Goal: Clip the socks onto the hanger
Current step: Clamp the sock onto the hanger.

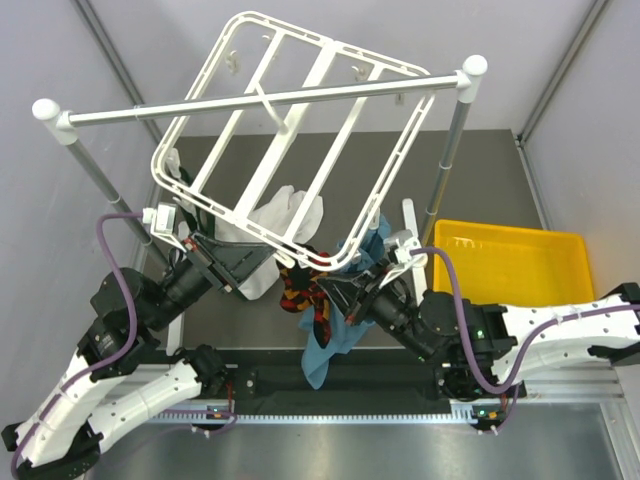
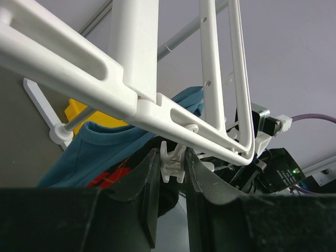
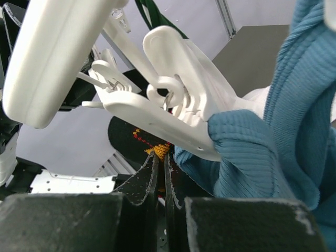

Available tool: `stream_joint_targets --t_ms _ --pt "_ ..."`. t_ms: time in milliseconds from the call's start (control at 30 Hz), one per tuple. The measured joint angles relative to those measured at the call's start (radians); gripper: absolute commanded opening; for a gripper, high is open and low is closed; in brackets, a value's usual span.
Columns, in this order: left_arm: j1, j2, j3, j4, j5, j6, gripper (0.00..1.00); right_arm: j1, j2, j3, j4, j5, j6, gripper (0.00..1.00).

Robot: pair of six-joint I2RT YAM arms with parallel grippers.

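Lower centre: left gripper (image 2: 172,155) is squeezing the stiff hanger clip (image 2: 171,166); right gripper (image 3: 163,158) is pinching the sock (image 3: 132,137), seemingly limp and light, near its edge.

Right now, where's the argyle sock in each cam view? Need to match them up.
Top external: argyle sock hangs at centre, below the hanger's near corner.
Left wrist: sock is a red-and-black patch low left of centre, under the teal cloth.
Right wrist: sock is a black patch with yellow-red pattern, left of centre, under the white clip.
Shared landmark: the teal cloth, beside the sock in every view.
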Motion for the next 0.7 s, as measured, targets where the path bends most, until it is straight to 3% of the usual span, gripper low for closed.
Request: stream_joint_targets --t_ms 267,700 --pt "0.0 0.004 0.001 0.001 0.006 0.001 0.0 0.0 0.038 0.027 -0.006 -0.013 0.008 0.0" --pt "0.0 0.163 0.097 -0.024 0.034 -0.059 0.0 0.0 0.031 0.172 -0.209 -0.365 0.005 0.0"
